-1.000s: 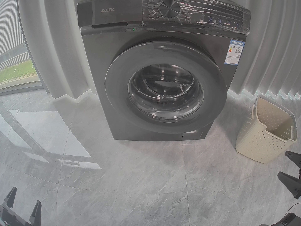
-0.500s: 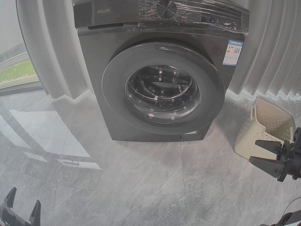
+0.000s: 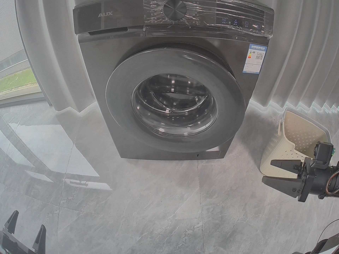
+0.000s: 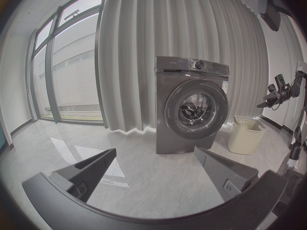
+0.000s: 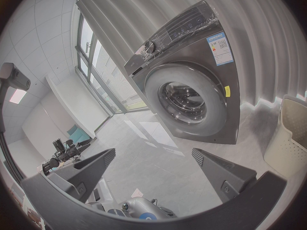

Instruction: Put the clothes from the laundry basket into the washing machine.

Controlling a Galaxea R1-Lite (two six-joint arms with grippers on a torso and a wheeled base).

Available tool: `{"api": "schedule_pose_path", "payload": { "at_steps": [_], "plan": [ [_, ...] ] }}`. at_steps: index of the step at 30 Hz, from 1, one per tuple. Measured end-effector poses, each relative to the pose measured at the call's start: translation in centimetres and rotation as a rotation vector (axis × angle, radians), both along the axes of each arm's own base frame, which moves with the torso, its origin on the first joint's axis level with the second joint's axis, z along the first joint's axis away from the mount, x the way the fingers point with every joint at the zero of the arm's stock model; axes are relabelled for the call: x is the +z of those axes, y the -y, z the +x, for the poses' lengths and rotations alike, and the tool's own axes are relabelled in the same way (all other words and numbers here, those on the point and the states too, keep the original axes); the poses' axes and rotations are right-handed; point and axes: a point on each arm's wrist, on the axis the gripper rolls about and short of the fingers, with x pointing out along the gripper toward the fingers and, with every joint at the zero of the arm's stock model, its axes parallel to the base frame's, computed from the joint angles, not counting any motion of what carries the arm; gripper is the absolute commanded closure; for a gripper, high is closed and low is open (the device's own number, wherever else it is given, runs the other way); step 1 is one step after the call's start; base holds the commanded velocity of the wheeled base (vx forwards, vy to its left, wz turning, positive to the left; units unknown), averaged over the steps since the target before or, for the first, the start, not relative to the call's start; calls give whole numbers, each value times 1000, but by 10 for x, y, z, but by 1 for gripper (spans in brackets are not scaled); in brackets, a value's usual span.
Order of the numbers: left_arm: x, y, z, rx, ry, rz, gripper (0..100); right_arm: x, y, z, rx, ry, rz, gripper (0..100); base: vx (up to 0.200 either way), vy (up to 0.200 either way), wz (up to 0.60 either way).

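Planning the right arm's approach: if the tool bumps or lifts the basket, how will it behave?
The basket looks like thin perforated plastic with nothing visible inside, so it is probably light and fairly stiff. It stands free on the glossy floor, so a bump may slide it, or tip it if it lands high on the rim.

A glossy grey, marble-patterned tiled floor [image 3: 141, 201] spreads across the room. It carries a bright patch of daylight [image 3: 46, 149] near the tall, dark-framed window [image 4: 73, 67], beyond which a strip of grass [image 3: 17, 80] and a ribbed building front show. Pale, deeply pleated curtains [image 3: 307, 53] hang along the back wall down to the floor, and overhead is a white panelled ceiling [image 5: 38, 26] with a lit square lamp [image 5: 17, 95].
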Motion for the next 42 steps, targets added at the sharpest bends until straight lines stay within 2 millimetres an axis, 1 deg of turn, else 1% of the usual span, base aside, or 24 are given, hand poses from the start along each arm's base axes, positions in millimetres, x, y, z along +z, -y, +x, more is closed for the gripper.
{"api": "schedule_pose_path", "payload": {
  "at_steps": [6, 9, 12, 24, 30, 39, 42],
  "plan": [
    [0, 0, 0, 1, 0, 0, 0, -2, -6, 5, 24, -9, -1, 0, 0, 0, 0],
    [0, 0, 0, 0, 1, 0, 0, -1, -10, 10, 32, 8, 7, 0, 0, -200, 0],
    [0, 0, 0, 0, 0, 0, 0, -1, -14, 13, 48, 17, 11, 0, 0, 0, 0],
    [0, 0, 0, 0, 0, 0, 0, -8, -33, 6, 156, -10, -1, 0, 0, 0, 0],
    [0, 0, 0, 1, 1, -5, 0, -8, -39, 3, 196, -11, -1, 0, 200, 0, 0],
    [0, 0, 0, 0, 0, -4, 0, -3, -43, 8, 198, 10, 10, 0, 0, 0, 0],
    [0, 0, 0, 0, 0, -4, 0, -1, -45, 13, 194, 34, 26, 0, 200, 0, 0]
  ]
}}
